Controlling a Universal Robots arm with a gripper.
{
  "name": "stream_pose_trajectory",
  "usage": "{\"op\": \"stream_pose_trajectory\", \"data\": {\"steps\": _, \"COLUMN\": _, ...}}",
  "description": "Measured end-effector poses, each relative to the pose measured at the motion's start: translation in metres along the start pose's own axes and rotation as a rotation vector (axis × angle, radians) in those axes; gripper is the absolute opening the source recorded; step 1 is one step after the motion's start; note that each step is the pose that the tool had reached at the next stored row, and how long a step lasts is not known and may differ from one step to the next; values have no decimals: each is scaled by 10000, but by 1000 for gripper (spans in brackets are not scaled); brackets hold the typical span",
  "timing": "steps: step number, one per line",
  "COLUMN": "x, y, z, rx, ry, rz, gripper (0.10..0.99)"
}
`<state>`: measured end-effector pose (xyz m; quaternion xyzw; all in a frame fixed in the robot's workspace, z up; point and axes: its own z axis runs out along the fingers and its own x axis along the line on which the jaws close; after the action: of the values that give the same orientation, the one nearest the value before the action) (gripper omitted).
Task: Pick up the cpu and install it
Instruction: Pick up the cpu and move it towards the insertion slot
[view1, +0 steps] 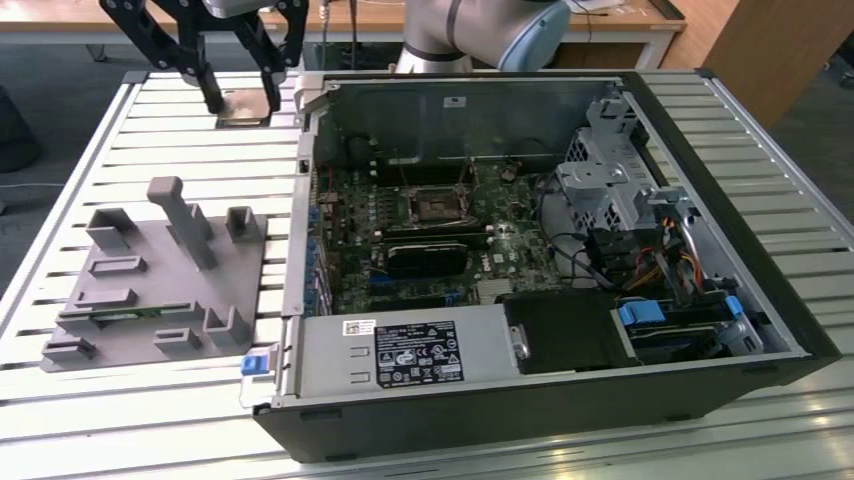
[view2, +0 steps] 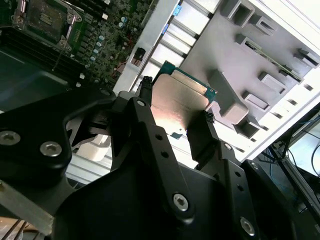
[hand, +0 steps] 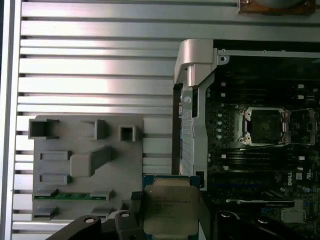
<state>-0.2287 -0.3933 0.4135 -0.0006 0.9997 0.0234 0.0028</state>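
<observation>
Two fingers (view1: 211, 95) pinch the cpu (view1: 251, 106) by opposite edges. Your gripper (view1: 243, 100) is closed just to the chip's width, clamped on it. You've got it in the air over the slatted table (view1: 200, 160), beside the open computer case (view1: 761, 230), with the grey fixture (view1: 147, 290) off to one side.

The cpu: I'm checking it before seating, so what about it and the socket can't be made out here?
Underside of the cpu: faces away from the camera in both wrist views.
Its near part: covered by the pincer in the second wrist view.
Pins of the socket: too small to tell in the exterior view.
</observation>
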Motion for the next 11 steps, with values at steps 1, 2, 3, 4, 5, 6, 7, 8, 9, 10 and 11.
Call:
{"op": "stream_pose_trajectory", "data": {"steps": 1, "x": -12, "y": 0, "z": 1, "rx": -1, "ry": -1, "rz": 0, "gripper": 529}}
{"op": "stream_pose_trajectory", "data": {"steps": 2, "x": -23, "y": 0, "z": 2, "rx": -1, "ry": -2, "rz": 1, "gripper": 529}}
{"op": "stream_pose_trajectory", "data": {"steps": 3, "x": -36, "y": 0, "z": 3, "rx": 0, "ry": -3, "rz": 3, "gripper": 529}}
{"op": "stream_pose_trajectory", "data": {"steps": 4, "x": -49, "y": 0, "z": 3, "rx": 0, "ry": -3, "rz": 4, "gripper": 529}}
{"op": "stream_pose_trajectory", "data": {"steps": 5, "x": -63, "y": 0, "z": 4, "rx": 0, "ry": -4, "rz": 5, "gripper": 529}}
{"op": "stream_pose_trajectory", "data": {"steps": 6, "x": -76, "y": 0, "z": 5, "rx": 0, "ry": -5, "rz": 5, "gripper": 529}}
{"op": "stream_pose_trajectory", "data": {"steps": 7, "x": -92, "y": 0, "z": 6, "rx": 0, "ry": -6, "rz": 6, "gripper": 529}}
{"op": "stream_pose_trajectory", "data": {"steps": 8, "x": -111, "y": -1, "z": 6, "rx": 0, "ry": -6, "rz": 6, "gripper": 529}}
{"op": "stream_pose_trajectory", "data": {"steps": 9, "x": -128, "y": 0, "z": 7, "rx": 0, "ry": -7, "rz": 7, "gripper": 529}}
{"op": "stream_pose_trajectory", "data": {"steps": 10, "x": -146, "y": 0, "z": 8, "rx": 0, "ry": -9, "rz": 7, "gripper": 529}}
{"op": "stream_pose_trajectory", "data": {"steps": 11, "x": -162, "y": 0, "z": 9, "rx": -1, "ry": -10, "rz": 7, "gripper": 529}}
